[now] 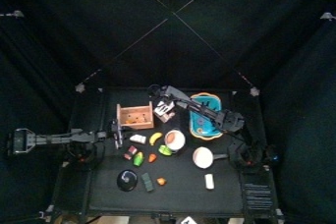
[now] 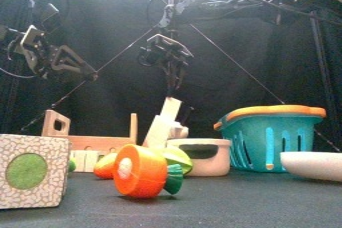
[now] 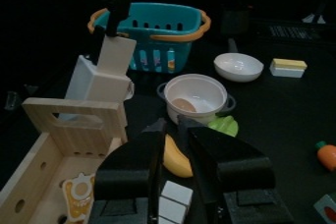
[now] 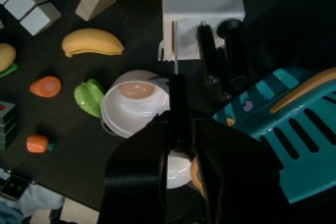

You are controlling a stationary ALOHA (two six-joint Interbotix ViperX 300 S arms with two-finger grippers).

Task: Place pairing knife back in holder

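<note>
Front view shows the right fingers (image 2: pixel 168 72) hanging partly open above the wooden holder (image 2: pixel 80 142), gripping the knife's black handle. A pale tilted slat (image 3: pixel 113 59), which I take for the paring knife, stands at the holder's far end just below them. To finish well, the knife should sit fully down inside the wall, and the fingers should lift straight up without tipping it. The left fingers (image 3: pixel 178 164) rest open near the holder. The blue basket (image 2: pixel 267 137) hides its contents; the white pot (image 3: pixel 195 98) holds something tan and the small bowl (image 3: pixel 239 67) looks empty
</note>
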